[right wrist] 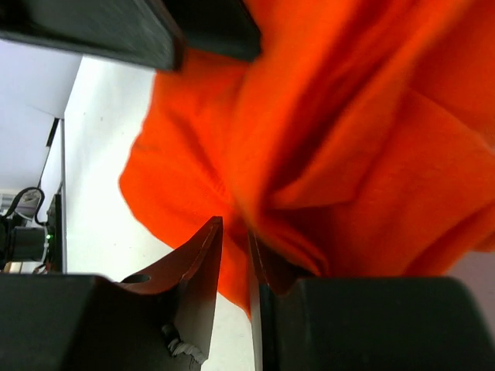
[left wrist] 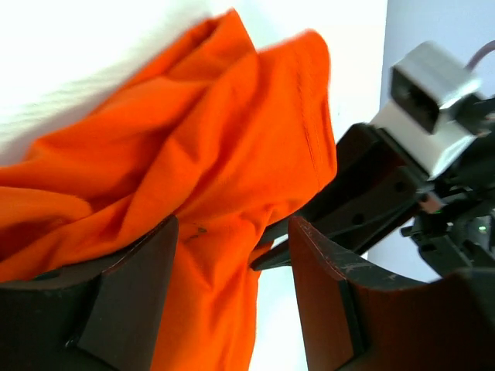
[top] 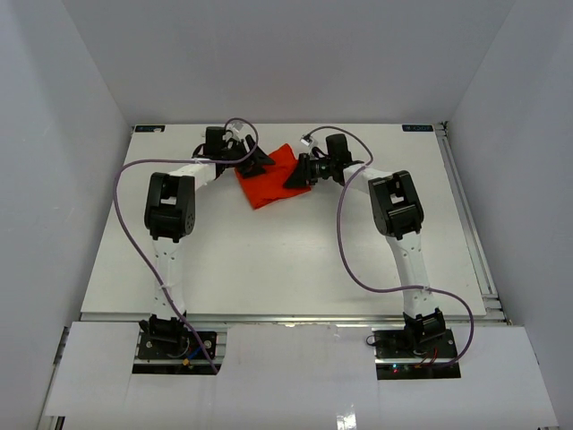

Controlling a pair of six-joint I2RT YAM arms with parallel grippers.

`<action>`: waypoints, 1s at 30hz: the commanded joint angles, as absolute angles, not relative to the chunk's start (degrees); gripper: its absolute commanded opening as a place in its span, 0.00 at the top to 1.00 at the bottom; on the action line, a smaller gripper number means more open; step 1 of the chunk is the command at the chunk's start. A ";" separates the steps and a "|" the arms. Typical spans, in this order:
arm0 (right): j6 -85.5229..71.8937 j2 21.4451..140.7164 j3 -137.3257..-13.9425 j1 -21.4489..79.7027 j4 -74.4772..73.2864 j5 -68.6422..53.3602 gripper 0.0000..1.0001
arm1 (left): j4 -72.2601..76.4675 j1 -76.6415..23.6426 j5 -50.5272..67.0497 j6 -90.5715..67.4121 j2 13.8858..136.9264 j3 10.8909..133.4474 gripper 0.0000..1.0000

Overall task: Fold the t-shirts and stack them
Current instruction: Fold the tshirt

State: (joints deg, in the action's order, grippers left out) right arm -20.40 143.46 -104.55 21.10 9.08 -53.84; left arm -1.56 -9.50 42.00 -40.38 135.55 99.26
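Note:
The orange-red t-shirt (top: pixel 267 185) lies bunched up at the far middle of the white table, the only cloth in view. My left gripper (top: pixel 259 162) is at its left edge and my right gripper (top: pixel 296 176) at its right edge, tips facing each other. In the left wrist view the t-shirt (left wrist: pixel 193 139) hangs in folds between the jaws of the left gripper (left wrist: pixel 232 259), which stand wide apart; cloth rests against the left finger (left wrist: pixel 131 294) only. In the right wrist view the right gripper (right wrist: pixel 234 232) has its jaws drawn narrow on a fold of the t-shirt (right wrist: pixel 348 154).
The white table (top: pixel 269 269) is walled by grey panels on three sides. A metal rail (top: pixel 470 233) runs along its right edge. Purple cables (top: pixel 125 233) loop beside both arms. The right gripper's finger (left wrist: pixel 363 193) reaches close to the left gripper's jaws.

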 commanded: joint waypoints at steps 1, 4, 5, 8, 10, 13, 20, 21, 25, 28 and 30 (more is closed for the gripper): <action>-20.65 144.58 -104.15 20.39 7.56 -51.42 0.74 | 2.00 -7.47 39.90 -41.83 135.70 100.63 0.30; -21.18 144.76 -103.01 19.87 7.56 -50.71 0.74 | 3.34 -6.68 41.13 -42.89 135.79 100.64 0.30; -21.53 144.84 -102.66 19.78 7.73 -50.54 0.74 | 4.73 -6.51 41.39 -44.20 135.79 100.03 0.30; -22.23 144.76 -101.17 19.16 8.00 -50.62 0.74 | 7.20 -5.72 41.66 -46.05 135.61 98.27 0.30; -22.41 144.76 -100.99 18.90 8.17 -50.89 0.74 | 7.64 -5.36 41.40 -46.58 135.79 97.91 0.29; -22.15 144.49 -101.51 18.81 8.52 -52.55 0.74 | 7.65 -4.75 41.13 -46.67 136.41 97.56 0.30; -21.27 140.89 -108.17 18.63 11.16 -62.57 0.76 | 8.44 -3.43 41.04 -45.44 131.49 98.79 0.29; -21.10 140.37 -109.06 18.63 11.25 -63.19 0.76 | 8.00 -3.34 41.39 -44.66 129.57 99.14 0.29; -21.70 139.04 -112.67 18.72 12.30 -63.02 0.76 | 8.43 -3.43 43.15 -43.60 123.32 96.78 0.28; -26.18 139.92 -114.26 18.72 15.28 -60.83 0.76 | 10.27 -3.51 45.17 -43.68 118.24 91.16 0.28; -29.42 140.53 -115.04 19.07 17.75 -59.33 0.76 | 11.07 -3.87 47.01 -43.68 116.11 86.67 0.28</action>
